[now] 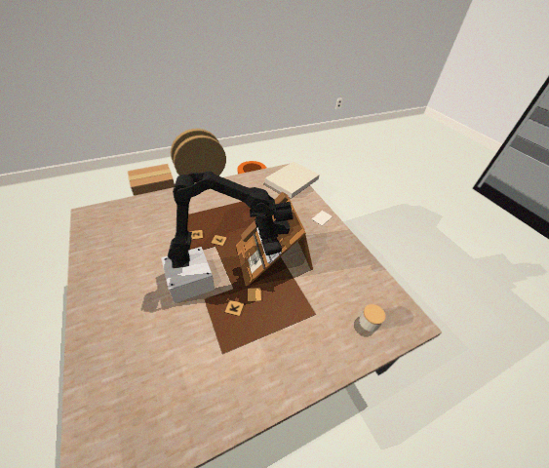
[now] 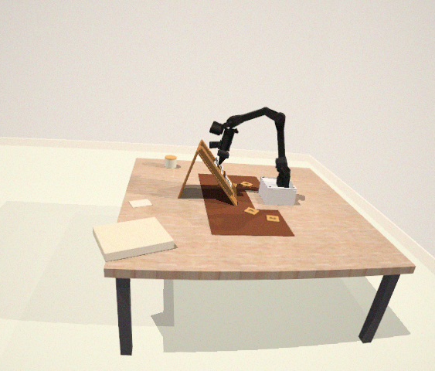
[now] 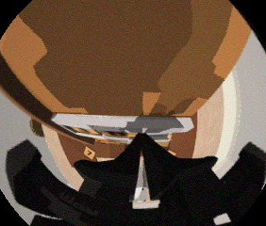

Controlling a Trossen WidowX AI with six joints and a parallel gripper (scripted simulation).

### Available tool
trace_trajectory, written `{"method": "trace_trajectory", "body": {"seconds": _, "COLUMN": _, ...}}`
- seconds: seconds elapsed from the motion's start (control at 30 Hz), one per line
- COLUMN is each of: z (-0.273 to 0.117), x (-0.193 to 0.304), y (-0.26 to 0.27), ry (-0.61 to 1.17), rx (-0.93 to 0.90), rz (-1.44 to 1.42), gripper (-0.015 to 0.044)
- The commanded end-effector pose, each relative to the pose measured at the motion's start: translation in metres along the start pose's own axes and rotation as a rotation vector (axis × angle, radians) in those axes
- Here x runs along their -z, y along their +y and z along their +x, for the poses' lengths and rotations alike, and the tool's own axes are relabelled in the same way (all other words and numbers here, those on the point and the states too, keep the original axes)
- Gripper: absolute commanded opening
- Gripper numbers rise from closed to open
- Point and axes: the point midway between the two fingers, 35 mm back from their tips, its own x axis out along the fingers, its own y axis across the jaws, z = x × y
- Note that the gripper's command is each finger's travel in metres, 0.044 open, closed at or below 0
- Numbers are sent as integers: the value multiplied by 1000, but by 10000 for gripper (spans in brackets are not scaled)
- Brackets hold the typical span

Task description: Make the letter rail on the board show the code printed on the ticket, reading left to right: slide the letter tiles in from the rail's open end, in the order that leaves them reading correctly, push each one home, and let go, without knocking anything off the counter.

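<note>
The wooden board [image 1: 298, 235] [image 2: 228, 194] [image 3: 114, 56] leans like an easel. Its pale letter rail [image 3: 91, 118] crosses the wrist view; the tiles in it show at a steep slant and their letters cannot be read. My gripper [image 1: 274, 250] [image 2: 220, 163] [image 3: 141, 135] is shut and empty, its tips at the rail, close to the board face. A pale card with dark marks [image 1: 254, 261] sits low on the board, unreadable. A K tile [image 1: 234, 307] and another tile [image 1: 254, 294] lie before the board; two more tiles [image 1: 218, 240] [image 1: 196, 234] lie on the other side.
A brown mat [image 1: 264, 330] [image 2: 225, 227] lies under the board and loose tiles. A thick cream book [image 1: 292, 178] [image 2: 133, 237] and a small white card [image 1: 322, 217] [image 2: 141, 202] lie behind the board. A jar with an orange lid [image 1: 372, 316] [image 2: 170, 161] stands near the table edge.
</note>
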Motion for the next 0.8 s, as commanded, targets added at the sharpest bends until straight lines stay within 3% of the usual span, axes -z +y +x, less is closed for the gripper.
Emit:
{"method": "trace_trajectory", "body": {"seconds": 0.0, "z": 1, "x": -2, "y": -1, "ry": -1, "rx": 5, "rz": 5, "gripper": 0}}
{"method": "trace_trajectory", "body": {"seconds": 0.77, "z": 0, "x": 1, "y": 7, "ry": -1, "rx": 4, "rz": 5, "gripper": 0}}
